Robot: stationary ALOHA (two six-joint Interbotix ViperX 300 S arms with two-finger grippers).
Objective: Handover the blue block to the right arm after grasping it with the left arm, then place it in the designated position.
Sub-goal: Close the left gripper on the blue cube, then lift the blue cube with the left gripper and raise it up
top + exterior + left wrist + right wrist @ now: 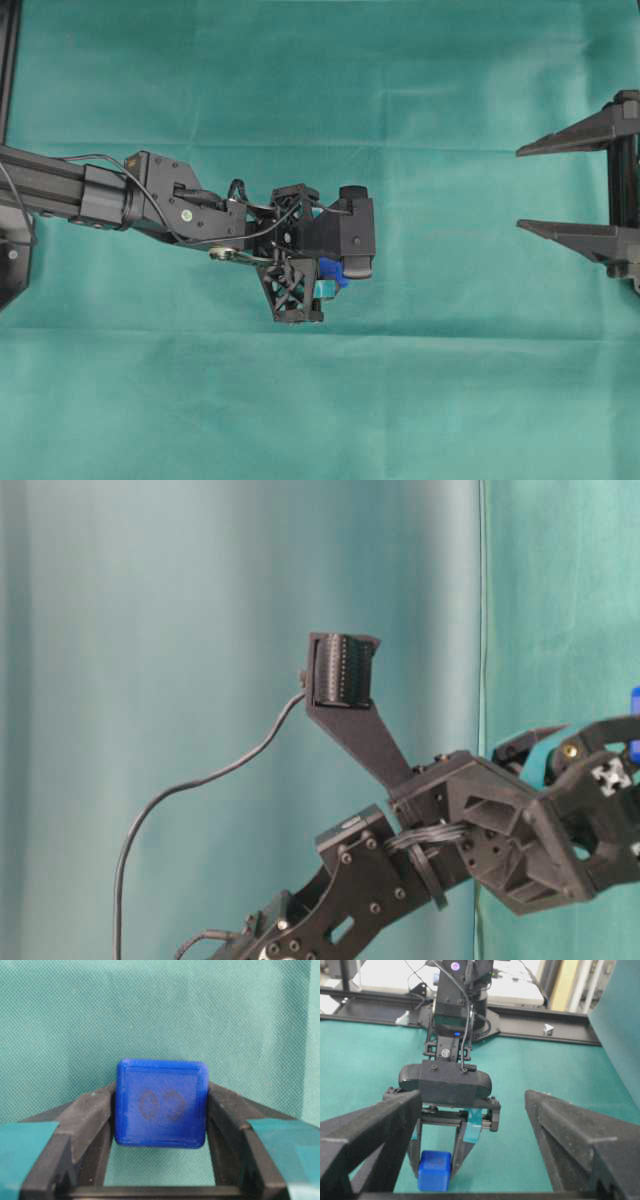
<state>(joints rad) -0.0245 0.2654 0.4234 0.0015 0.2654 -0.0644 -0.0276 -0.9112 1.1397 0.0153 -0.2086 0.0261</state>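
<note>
your left gripper pinches blue block, seemingly above green cloth; right gripper spread wide, well apart from block.

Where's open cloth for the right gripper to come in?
Bare green cloth lies between the left gripper, shut on the blue block, and the open right gripper. Cloth along the top and bottom edges is also free. Crowded only around the left gripper.

Table, creased green cloth spread directly over it
</note>
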